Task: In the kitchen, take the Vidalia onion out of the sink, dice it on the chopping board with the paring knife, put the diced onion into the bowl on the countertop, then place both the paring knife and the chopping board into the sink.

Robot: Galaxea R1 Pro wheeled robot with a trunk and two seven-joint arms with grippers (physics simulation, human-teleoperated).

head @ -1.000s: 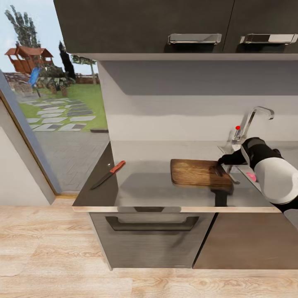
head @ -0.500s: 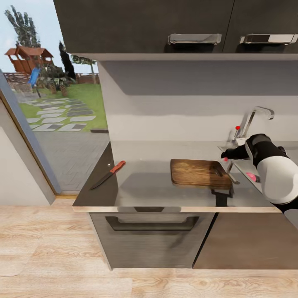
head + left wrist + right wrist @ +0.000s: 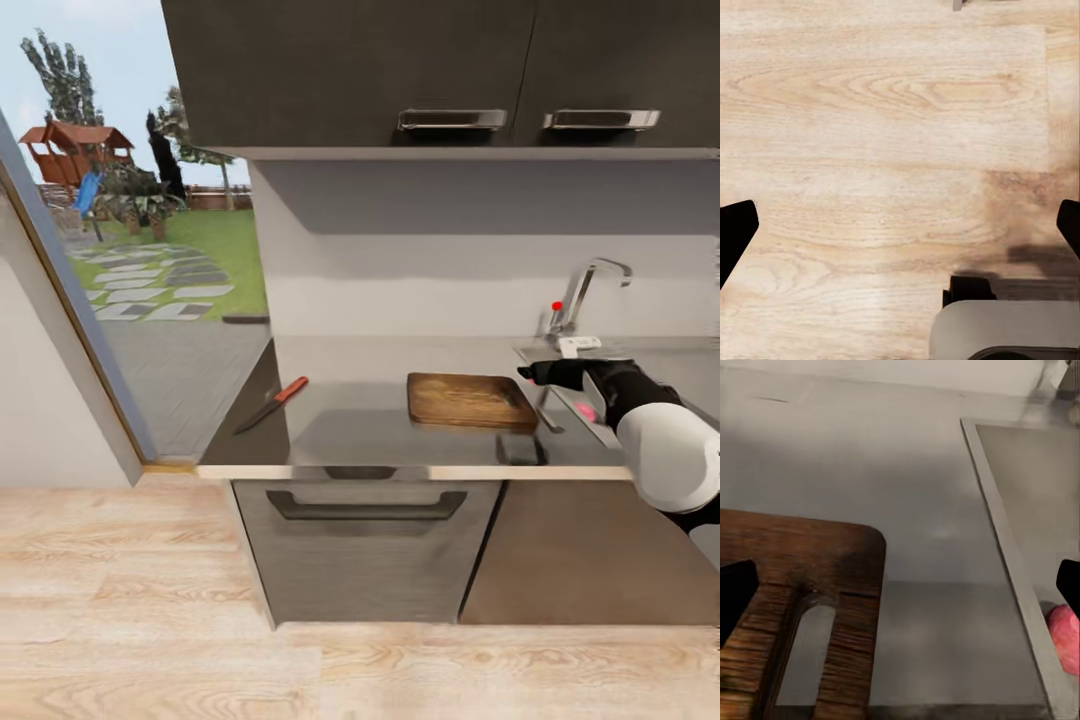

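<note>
The brown chopping board (image 3: 465,400) (image 3: 810,562) lies on the grey countertop (image 3: 350,400) (image 3: 885,472), just left of the sink (image 3: 545,398) (image 3: 1009,547). A small pink round thing, the onion (image 3: 587,411) (image 3: 1063,636), sits inside the basin. My right gripper (image 3: 528,375) (image 3: 900,592) hovers open over the board's right end and the sink's rim, holding nothing. The red-handled paring knife (image 3: 272,404) rests at the counter's left end. My left gripper (image 3: 900,232) hangs open over the wooden floor. The bowl is out of view.
A chrome faucet (image 3: 585,290) with a red knob (image 3: 557,306) stands behind the sink. Dark wall cabinets (image 3: 440,70) hang above the counter, with a plain grey front (image 3: 365,540) with a bar handle below it. A glass door (image 3: 130,250) is at the left.
The head camera has pulled back a little, shifting the whole picture. My right gripper has lifted off the board's right corner and now hangs above it near the sink rim.
</note>
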